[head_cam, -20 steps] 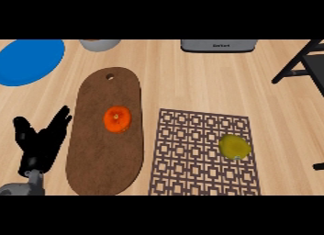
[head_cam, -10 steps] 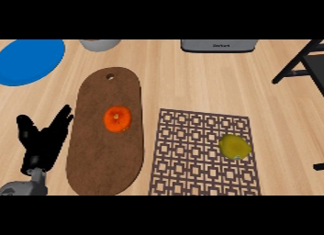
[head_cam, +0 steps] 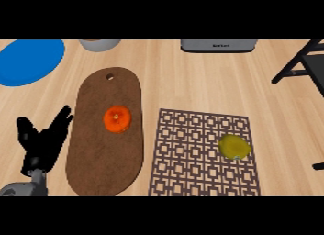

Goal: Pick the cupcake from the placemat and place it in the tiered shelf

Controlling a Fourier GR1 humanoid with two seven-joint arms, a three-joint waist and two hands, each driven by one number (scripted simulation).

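The yellow-green cupcake (head_cam: 235, 146) sits on the brown lattice placemat (head_cam: 191, 156), toward the mat's right side and about midway down it, with nothing touching it. Just left of the placemat lies a long brown cutting board (head_cam: 104, 156) with a small hole near its top end, and an orange round fruit (head_cam: 117, 118) rests on the board, level with the placemat's upper edge. Left of the board, well apart from the placemat, the left hand (head_cam: 41, 141) stands at rest with its fingers straight and spread wide, holding nothing; its grey forearm comes in from the lower edge. The right hand does not show. Up and to the right of the placemat, the black frame of the tiered shelf (head_cam: 306, 64) crosses the corner. Far above the placemat stand a grey appliance (head_cam: 218, 45) and a grey bowl (head_cam: 100, 44), and a blue plate (head_cam: 26, 60) lies far to its upper left on the wooden counter (head_cam: 191, 78).
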